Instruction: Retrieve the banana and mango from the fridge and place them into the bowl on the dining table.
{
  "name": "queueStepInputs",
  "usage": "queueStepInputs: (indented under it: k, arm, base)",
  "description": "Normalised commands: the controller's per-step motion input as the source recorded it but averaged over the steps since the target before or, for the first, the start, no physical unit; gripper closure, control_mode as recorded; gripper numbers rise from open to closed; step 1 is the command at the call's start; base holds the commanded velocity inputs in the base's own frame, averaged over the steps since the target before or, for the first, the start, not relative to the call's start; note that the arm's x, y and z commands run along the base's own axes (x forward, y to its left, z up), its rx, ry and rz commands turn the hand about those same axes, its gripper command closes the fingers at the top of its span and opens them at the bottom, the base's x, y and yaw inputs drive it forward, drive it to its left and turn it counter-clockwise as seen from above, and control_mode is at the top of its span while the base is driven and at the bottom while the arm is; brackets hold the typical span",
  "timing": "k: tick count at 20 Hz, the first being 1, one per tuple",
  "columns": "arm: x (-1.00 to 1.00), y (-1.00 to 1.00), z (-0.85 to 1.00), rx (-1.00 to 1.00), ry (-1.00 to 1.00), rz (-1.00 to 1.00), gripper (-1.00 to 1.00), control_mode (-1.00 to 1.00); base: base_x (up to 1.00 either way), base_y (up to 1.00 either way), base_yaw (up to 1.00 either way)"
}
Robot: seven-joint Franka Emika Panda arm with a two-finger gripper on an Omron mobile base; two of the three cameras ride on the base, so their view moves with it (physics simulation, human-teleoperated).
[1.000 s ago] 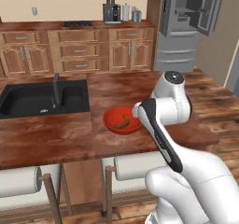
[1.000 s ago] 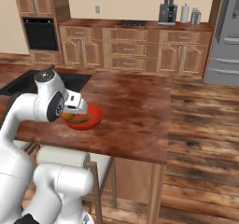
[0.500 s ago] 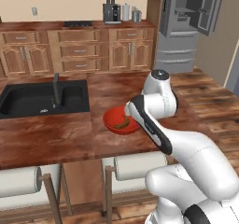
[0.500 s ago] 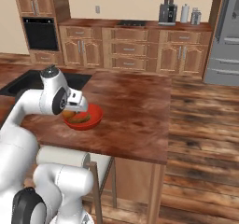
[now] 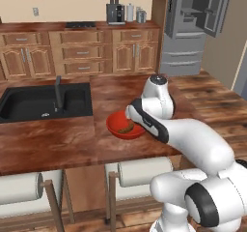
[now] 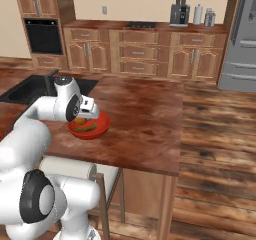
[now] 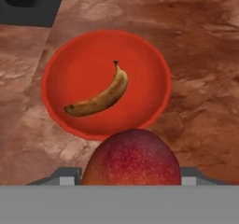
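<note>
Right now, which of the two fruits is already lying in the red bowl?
The banana: slim, curved, lying in the bowl. The round mango is in the gripper above.

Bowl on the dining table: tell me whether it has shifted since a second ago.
No. In the left base view the bowl sits at the same spot on the dining table, same offset right of the sink; the arm has moved.

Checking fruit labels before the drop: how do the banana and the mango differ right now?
Shape: the banana is slim and curved; the mango is round and bulky.
Colour: the banana is yellow-brown with dark ends; the mango is speckled red-orange.
Place: the banana lies flat inside the bowl; the mango sits up at the hand between the fingers, above the bowl's near rim, not yet in it.
Shared: both are over the dining table.
</note>
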Motion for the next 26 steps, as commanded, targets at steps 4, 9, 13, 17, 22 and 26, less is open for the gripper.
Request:
queueStepInputs:
  k: [4, 9, 13, 17, 22, 26]
  arm:
    - [0.34, 0.02, -0.43, 0.0, -0.01, 0.0, 1.0, -1.0]
    - [0.38, 0.04, -0.36, 0.0, 0.0, 0.0, 1.0, -1.0]
    - [0.36, 0.08, -0.31, 0.0, 0.0, 0.0, 1.0, -1.0]
    - [0.34, 0.11, -0.28, 0.0, 0.0, 0.0, 1.0, -1.0]
    - [0.34, 0.16, -0.26, 0.0, 0.0, 0.0, 1.0, -1.0]
    - [0.33, 0.07, -0.22, 0.0, 0.0, 0.0, -1.0, -1.0]
  base:
    - [0.0, 0.0, 0.0]
    - [0.0, 0.0, 0.0]
    - [0.0, 0.0, 0.0]
    - [0.0, 0.0, 0.0]
    - [0.0, 0.0, 0.0]
    - [0.0, 0.0, 0.0]
